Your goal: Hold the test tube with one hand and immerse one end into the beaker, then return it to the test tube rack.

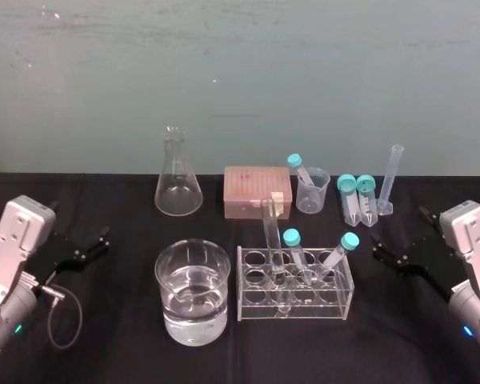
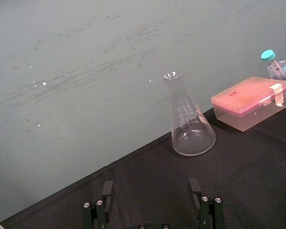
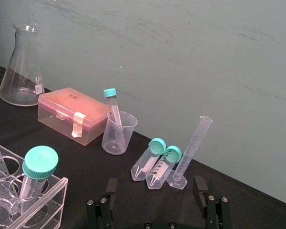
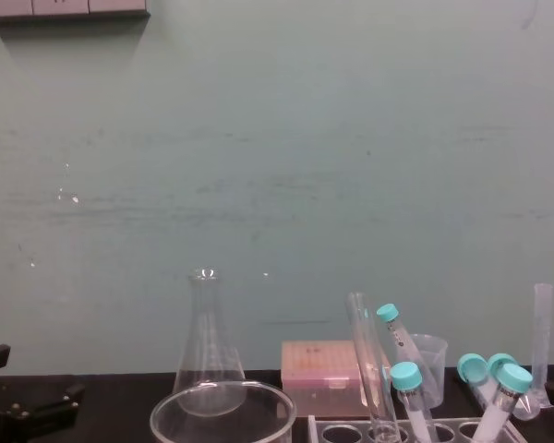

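Your test tube stands in the test tube rack, at 9 o'clock from the right gripper and 3 o'clock from the left gripper, well apart from both, and both grippers are spread wide with nothing between their fingers. The large beaker sits just beside the rack at its 9 o'clock. Count: one bare tube, two beakers, one rack, five teal-capped tubes, two of them in the rack.
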